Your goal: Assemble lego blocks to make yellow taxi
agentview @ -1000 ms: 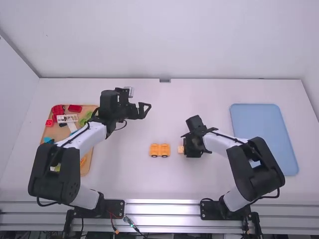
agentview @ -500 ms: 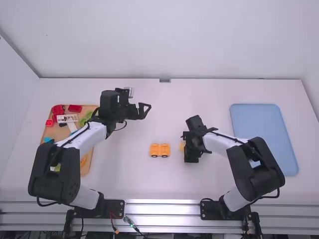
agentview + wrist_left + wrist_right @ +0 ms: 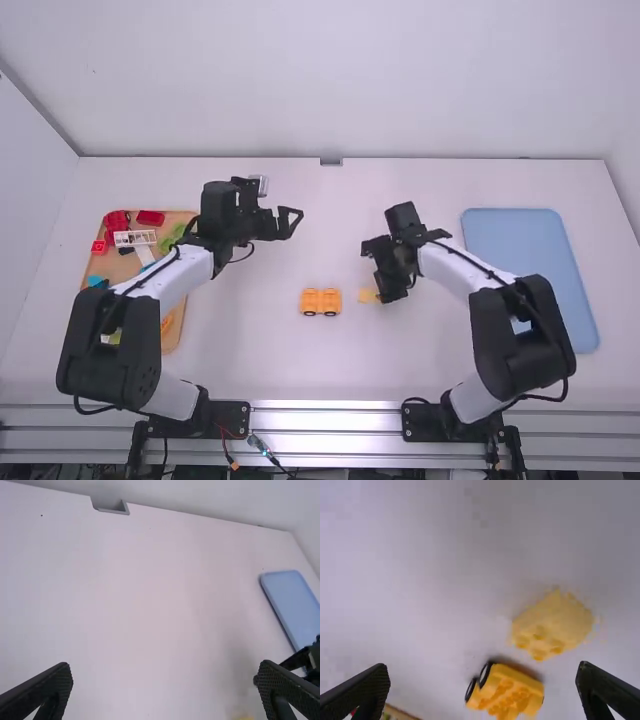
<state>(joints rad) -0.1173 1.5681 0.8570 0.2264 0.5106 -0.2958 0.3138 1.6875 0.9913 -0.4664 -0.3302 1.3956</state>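
Observation:
The orange-yellow wheeled piece (image 3: 321,302) stands mid-table in the high view, and a paler yellow block (image 3: 369,296) lies just right of it, apart. Over that block's far right side hangs my right gripper (image 3: 377,272), open. My left gripper (image 3: 292,222) is open above the table's middle left, far from both. In the left wrist view the left gripper (image 3: 166,670) has bare table between its fingers. In the right wrist view the right gripper (image 3: 482,670) holds nothing; the studded yellow block (image 3: 552,625) and the wheeled piece (image 3: 512,691) lie beyond its fingers.
A wooden tray (image 3: 172,335) with red, white, green and blue pieces lies at the left, partly under the left arm. A blue tray (image 3: 530,260) lies at the right. White table surface (image 3: 330,370) shows in front of the yellow pieces.
The right gripper has drawn away from the pale yellow block and turned, its fingers spread wider, uncovering more of the block. The left arm and the wheeled piece have kept still.

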